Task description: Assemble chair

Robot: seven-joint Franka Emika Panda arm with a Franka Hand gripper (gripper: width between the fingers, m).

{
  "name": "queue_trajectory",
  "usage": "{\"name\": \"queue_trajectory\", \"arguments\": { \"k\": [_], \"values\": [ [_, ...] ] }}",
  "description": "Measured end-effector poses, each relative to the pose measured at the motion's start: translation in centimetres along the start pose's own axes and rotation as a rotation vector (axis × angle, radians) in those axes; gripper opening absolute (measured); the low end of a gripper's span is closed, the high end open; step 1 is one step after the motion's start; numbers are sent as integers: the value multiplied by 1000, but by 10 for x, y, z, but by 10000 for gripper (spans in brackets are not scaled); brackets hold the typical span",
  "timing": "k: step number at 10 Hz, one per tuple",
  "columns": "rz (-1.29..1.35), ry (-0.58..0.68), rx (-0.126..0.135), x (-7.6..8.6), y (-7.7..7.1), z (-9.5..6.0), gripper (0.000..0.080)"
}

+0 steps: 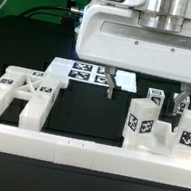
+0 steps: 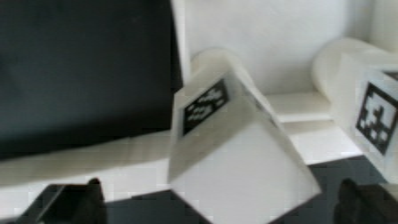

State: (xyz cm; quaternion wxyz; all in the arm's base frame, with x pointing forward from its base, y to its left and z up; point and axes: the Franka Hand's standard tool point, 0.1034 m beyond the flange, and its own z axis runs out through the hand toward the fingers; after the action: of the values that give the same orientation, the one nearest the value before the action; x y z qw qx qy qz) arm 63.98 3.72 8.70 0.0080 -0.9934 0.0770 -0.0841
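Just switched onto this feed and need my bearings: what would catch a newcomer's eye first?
The big white end effector dominates the top of the exterior view, hanging open over a cluster of tagged white blocks at that view's right. At the exterior view's left lies the X-braced frame, close to the long border rail along the front. In the wrist view, one tagged block fills the middle.
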Motion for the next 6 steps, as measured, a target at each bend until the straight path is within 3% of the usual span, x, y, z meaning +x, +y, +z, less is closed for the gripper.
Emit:
{"name": "queue_trajectory", "arguments": {
  "k": [6],
  "values": [
    [-409,0,-27,-4,-6,3,648]
  ]
}}
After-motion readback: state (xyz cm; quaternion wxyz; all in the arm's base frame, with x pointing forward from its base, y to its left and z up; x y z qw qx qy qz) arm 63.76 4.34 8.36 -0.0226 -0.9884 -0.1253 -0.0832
